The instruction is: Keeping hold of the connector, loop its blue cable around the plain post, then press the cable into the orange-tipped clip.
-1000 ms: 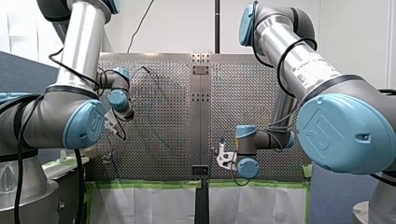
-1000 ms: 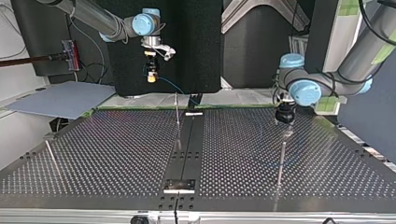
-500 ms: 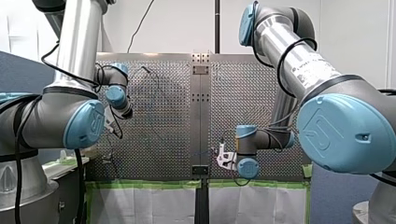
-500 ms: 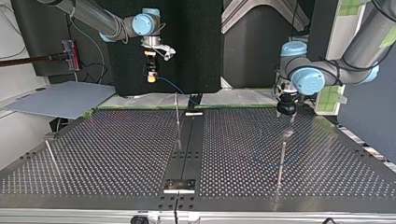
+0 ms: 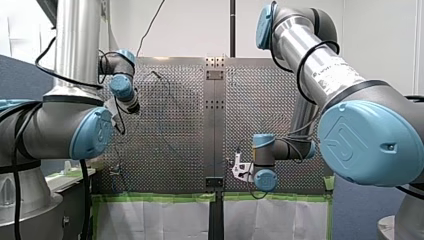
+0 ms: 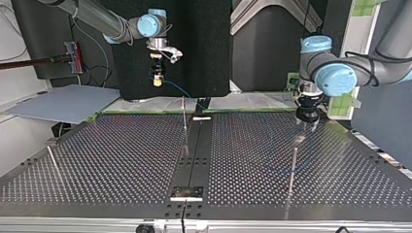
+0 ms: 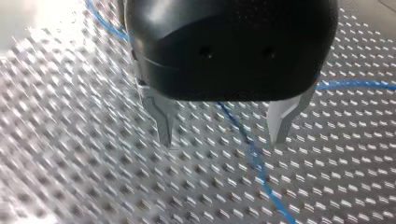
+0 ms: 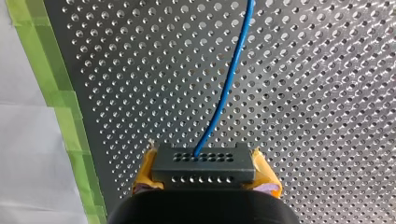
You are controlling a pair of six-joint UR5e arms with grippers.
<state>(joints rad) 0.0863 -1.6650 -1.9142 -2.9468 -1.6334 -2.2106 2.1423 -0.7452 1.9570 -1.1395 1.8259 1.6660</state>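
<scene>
My right hand [image 6: 156,80] is clenched on the connector [image 8: 203,164] near the taped edge of the tabletop [image 8: 327,116]; my left hand [image 7: 220,139] hangs released over the blue cable [image 7: 252,156]. If the cable slides sideways, the left hand could close on nothing; a hard pull could tug the connector loose

I view the perforated table [image 5: 260,100] from behind, from low across it facing back, and closely from both wrists.
</scene>
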